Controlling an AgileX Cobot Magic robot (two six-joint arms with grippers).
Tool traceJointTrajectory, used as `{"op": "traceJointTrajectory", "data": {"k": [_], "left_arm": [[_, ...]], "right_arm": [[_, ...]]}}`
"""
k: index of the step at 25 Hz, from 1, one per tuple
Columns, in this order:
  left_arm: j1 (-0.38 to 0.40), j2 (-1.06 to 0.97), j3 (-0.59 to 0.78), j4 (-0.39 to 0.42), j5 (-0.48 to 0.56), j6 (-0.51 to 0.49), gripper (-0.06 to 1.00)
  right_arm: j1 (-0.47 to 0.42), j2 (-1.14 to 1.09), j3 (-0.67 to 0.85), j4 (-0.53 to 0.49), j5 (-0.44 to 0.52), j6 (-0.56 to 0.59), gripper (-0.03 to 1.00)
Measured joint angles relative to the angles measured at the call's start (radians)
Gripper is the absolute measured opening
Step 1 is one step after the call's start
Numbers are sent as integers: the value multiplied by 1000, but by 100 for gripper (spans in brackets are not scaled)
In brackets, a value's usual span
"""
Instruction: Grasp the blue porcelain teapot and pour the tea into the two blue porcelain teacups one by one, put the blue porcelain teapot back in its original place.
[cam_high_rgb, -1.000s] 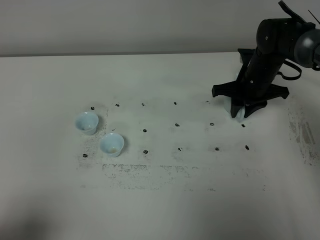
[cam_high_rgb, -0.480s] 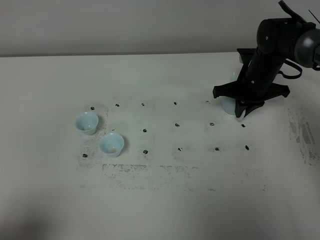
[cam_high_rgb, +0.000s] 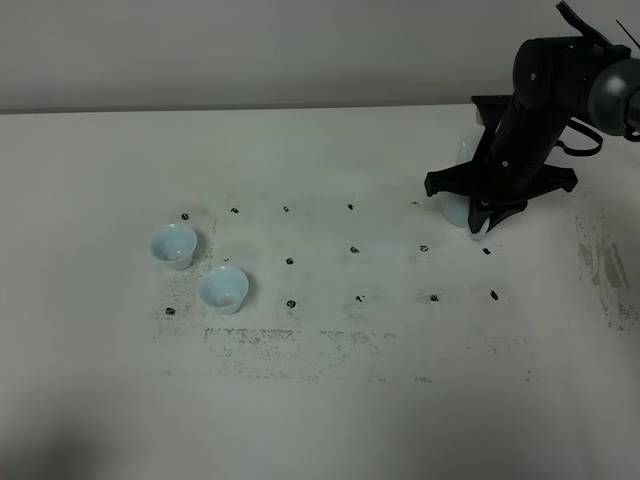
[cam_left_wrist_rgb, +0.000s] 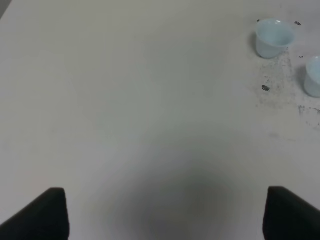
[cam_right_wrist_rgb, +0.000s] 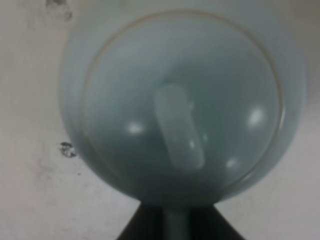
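Note:
The blue porcelain teapot stands at the right of the table, mostly hidden under my right arm. In the right wrist view the teapot fills the picture from above. My right gripper is shut on its loop handle. From the high camera this gripper sits right over the pot. The two blue porcelain teacups stand side by side at the left. Both cups also show in the left wrist view. My left gripper is open, well away from them, holding nothing.
Black dot marks in a grid and smudged dark scuffing cover the white table. A pale wall runs behind the far edge. The left arm is out of the high view.
My right gripper has closed on the teapot's handle. The pot now shows slightly further left under the arm. The cups have not moved.

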Motion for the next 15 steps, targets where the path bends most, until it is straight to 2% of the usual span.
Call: {"op": "traceJointTrajectory", "data": {"k": [10,15], "left_arm": [[0,0,0,0,0,0,75],[0,0,0,0,0,0,75]], "right_arm": [[-11,-32,1,-22,-17,-4,5],[-17,-80,1,-27,-5,-51,5]]}}
